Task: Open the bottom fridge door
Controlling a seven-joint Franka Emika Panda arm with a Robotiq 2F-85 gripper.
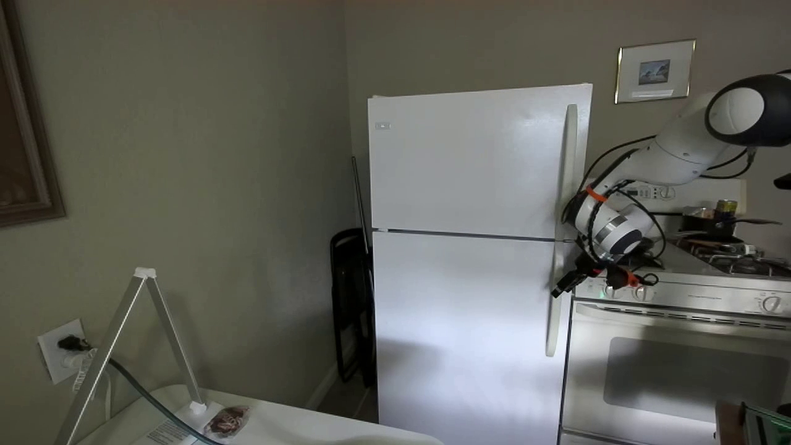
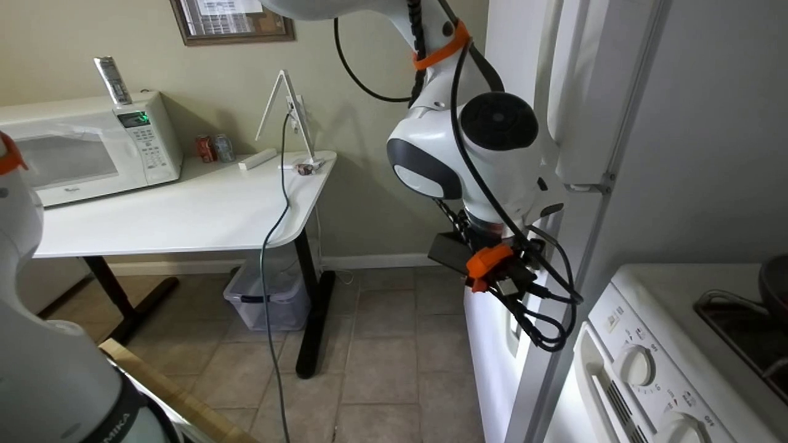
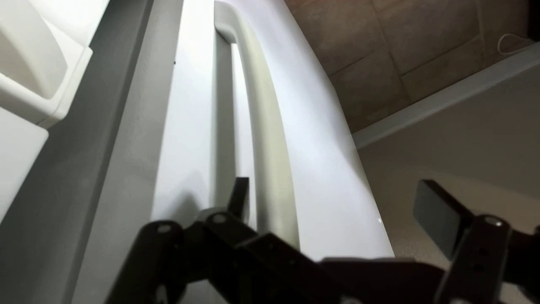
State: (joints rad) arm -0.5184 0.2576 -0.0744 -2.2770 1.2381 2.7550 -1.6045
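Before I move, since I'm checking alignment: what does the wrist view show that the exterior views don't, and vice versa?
Only the wrist view shows the gripper open, its fingers clearly apart, with the long white handle appearing between them.

Only the exterior views show the freezer door, the robot arm and, in an exterior view, the microwave.

Both share the bottom fridge door with its handle, some of the gripper, and tiled floor.

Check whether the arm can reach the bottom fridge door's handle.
Probably yes: the end effector is open, the handle appears between its jaws in the wrist view, with nothing visible blocking.
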